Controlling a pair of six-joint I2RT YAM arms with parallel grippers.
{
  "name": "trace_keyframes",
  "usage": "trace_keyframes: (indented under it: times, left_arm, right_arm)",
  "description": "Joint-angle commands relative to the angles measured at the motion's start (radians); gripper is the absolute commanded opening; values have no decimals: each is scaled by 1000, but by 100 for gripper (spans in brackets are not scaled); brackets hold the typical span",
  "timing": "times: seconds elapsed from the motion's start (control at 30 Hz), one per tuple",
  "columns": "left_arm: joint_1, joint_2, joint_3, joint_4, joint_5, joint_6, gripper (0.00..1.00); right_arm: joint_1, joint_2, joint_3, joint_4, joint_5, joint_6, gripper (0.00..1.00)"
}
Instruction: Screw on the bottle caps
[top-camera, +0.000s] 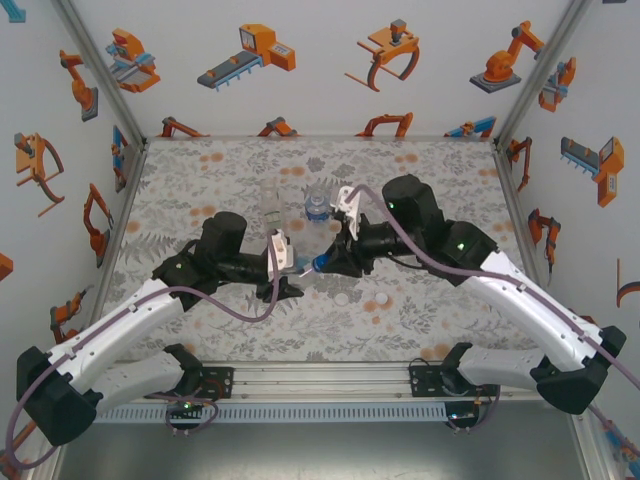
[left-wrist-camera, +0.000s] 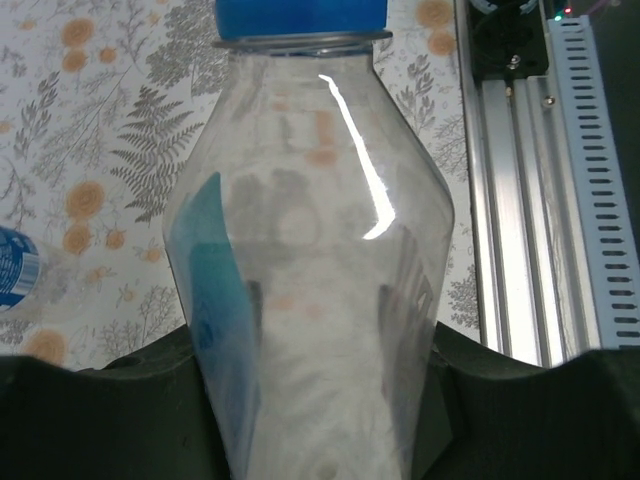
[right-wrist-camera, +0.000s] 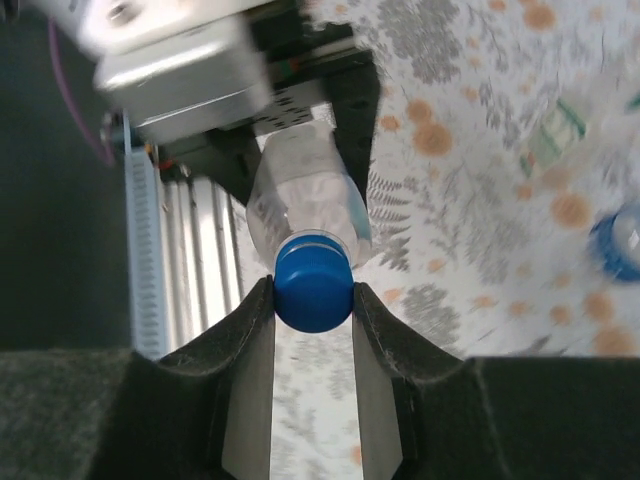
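Floral-patterned tabletop (top-camera: 230, 170) spread beneath both arms, and near its middle the blue cap (right-wrist-camera: 313, 290) sat on the neck of a clear bottle (left-wrist-camera: 310, 250) that was held sideways between the two grippers. From where I stood, the right gripper (right-wrist-camera: 313, 300) had its two dark fingers pressed against opposite sides of that cap, pinching it. The left gripper (left-wrist-camera: 315, 380) was clamped round the bottle's body, a finger on either side of the clear wall. Just behind the pair, a tall narrow bottle (top-camera: 271, 205) and a blue-labelled bottle (top-camera: 316, 208) stood upright close beside each other. Two white caps (top-camera: 343, 298) lay loose on the table nearer the arm bases, a little apart from one another. Along the near edge ran an aluminium rail (top-camera: 320, 380), and walls (top-camera: 300, 60) printed with orange robot pictures closed in the table on three sides.
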Motion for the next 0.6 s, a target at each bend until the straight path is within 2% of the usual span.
trace_keyframes:
  times: [0.0, 0.17, 0.27, 0.37, 0.5, 0.57]
  left_arm:
    - [-10, -6, 16, 49, 17, -2, 0]
    - [-11, 0, 17, 72, -13, 2, 0]
    - [-11, 2, 18, 79, -31, 4, 0]
    - [-11, 3, 18, 80, -39, 5, 0]
    - [-11, 3, 15, 83, -42, 3, 0]
    - [-10, 1, 13, 81, -41, 4, 0]
  right_arm:
    - [4, 9, -28, 66, 242, 486, 0]
    - [2, 14, -94, 97, 296, 1006, 0]
    - [0, 31, -93, 42, 314, 1207, 0]
    - [0, 52, -93, 80, 274, 1270, 0]
    - [1, 60, -78, 82, 277, 1247, 1]
    - [-1, 54, -57, 50, 300, 1195, 17]
